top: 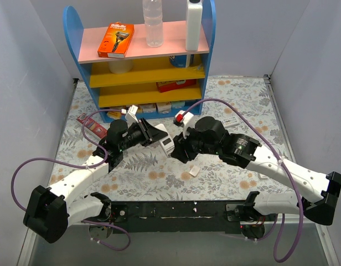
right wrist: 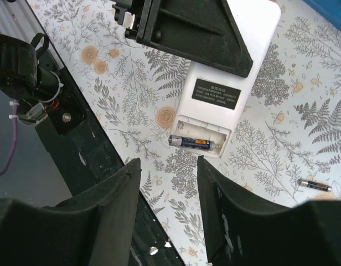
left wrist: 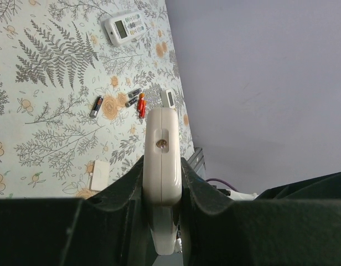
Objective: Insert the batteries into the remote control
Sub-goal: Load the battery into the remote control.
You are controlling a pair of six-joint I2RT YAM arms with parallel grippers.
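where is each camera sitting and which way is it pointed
Top external: fixed above and behind the arms, facing down over the table toward the shelf; both arms show, bases at bottom.
Left wrist: on the left arm, looking along the left gripper, shut on the remote control edge-on, to batteries on the table.
Right wrist: on the right arm, looking down past the open right gripper at the remote control's white back, one battery in it.
Shared: both wrist views show the held remote control.
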